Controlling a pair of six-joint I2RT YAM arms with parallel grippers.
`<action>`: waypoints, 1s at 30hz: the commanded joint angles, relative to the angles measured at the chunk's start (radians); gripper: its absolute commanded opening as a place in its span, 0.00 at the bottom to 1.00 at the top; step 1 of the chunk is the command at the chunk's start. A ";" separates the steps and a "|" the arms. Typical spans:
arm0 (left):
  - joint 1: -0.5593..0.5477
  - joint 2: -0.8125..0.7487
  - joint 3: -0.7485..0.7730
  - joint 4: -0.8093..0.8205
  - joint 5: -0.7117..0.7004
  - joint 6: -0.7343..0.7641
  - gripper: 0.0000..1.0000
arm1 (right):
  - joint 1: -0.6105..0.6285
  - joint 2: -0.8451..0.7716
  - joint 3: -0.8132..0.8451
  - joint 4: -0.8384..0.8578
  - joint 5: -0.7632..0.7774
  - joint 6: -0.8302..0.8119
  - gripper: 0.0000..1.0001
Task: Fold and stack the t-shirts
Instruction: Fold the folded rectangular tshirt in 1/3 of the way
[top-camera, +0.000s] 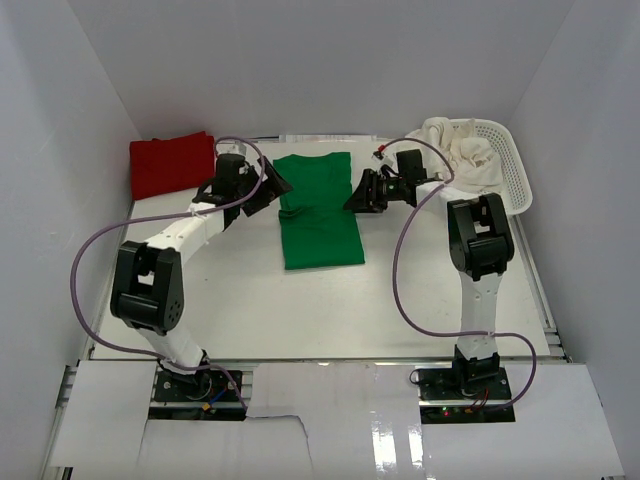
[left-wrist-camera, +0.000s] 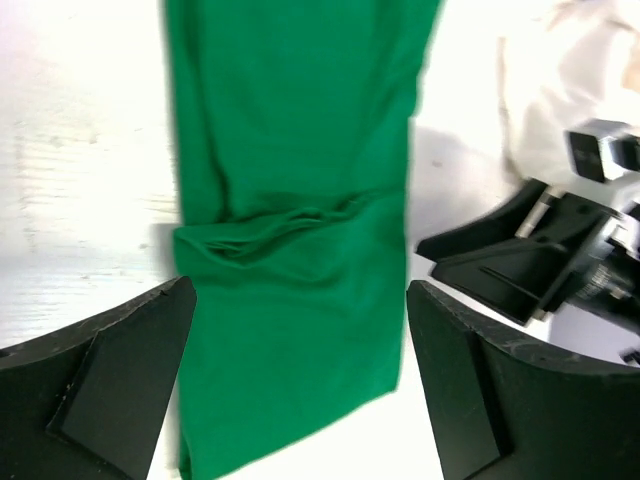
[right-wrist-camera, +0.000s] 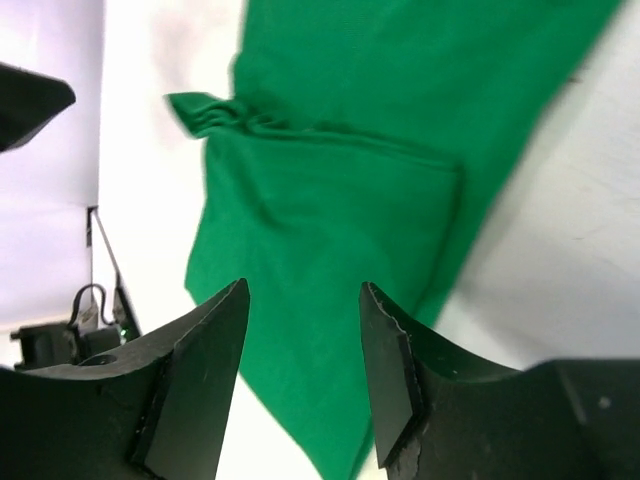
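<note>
Cream t-shirts (top-camera: 470, 155) spill from the basket (top-camera: 518, 172), too tangled to count.

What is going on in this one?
A bright green cloth t-shirt lies flat mid-table, its sides folded in. The robot's left tool and right tool hang open at either side of its far half, gripping nothing. A folded red cloth t-shirt lies far left; cream-white cloth shirts sit in a white plastic mesh basket far right.
</note>
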 joint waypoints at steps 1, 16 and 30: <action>-0.006 -0.095 -0.027 0.030 0.094 0.058 0.97 | 0.005 -0.106 -0.035 0.120 -0.086 0.006 0.55; -0.218 -0.224 -0.327 0.080 0.195 0.023 0.46 | 0.102 -0.020 -0.032 0.251 -0.212 0.107 0.21; -0.222 -0.092 -0.349 0.220 0.203 0.027 0.00 | 0.212 0.126 0.112 0.254 -0.230 0.161 0.08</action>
